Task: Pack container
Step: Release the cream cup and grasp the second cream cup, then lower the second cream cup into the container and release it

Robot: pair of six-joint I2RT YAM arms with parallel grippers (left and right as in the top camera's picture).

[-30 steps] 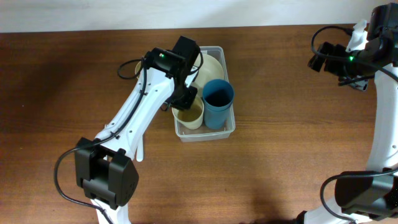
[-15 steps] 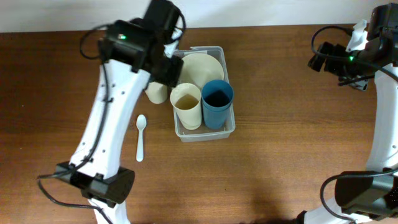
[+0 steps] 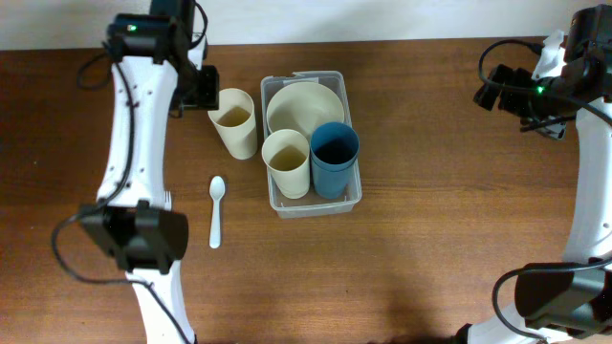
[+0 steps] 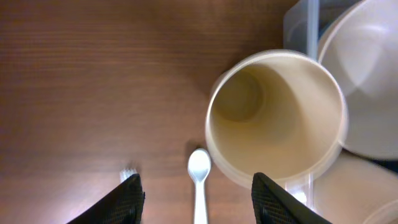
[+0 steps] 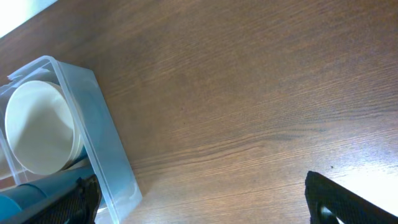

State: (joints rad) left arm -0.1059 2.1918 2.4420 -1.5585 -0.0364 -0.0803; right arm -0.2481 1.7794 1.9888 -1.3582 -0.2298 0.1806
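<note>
One clear plastic container (image 3: pixel 314 207) sits just left of the centre of the overhead view, long side running up and down the frame. Inside it are three things: one cream bowl (image 3: pixel 304 105) filling the upper end, and below it one packed cream cup (image 3: pixel 287 161) on the left and one blue cup (image 3: pixel 335 153) on the right, both upright and touching side by side. So there are three cups in all, two cream and one blue, since one loose cream cup (image 3: pixel 234 119) stands upright on the table just left of the container's upper half. One white spoon (image 3: pixel 216 205) lies below that cup, bowl end toward the top of the frame, apart from the container.

No brand, label or writing can be read on anything.

The table (image 3: pixel 430 239) is dark brown wood grain, with a pale strip of wall (image 3: pixel 382 19) along the top edge.

The left gripper (image 4: pixel 199 199) hangs over the loose cream cup at upper left, jaws about half open and holding nothing. The right gripper (image 5: pixel 208 202) is at the far upper right, well apart from the container, jaws spread wide and empty.
</note>
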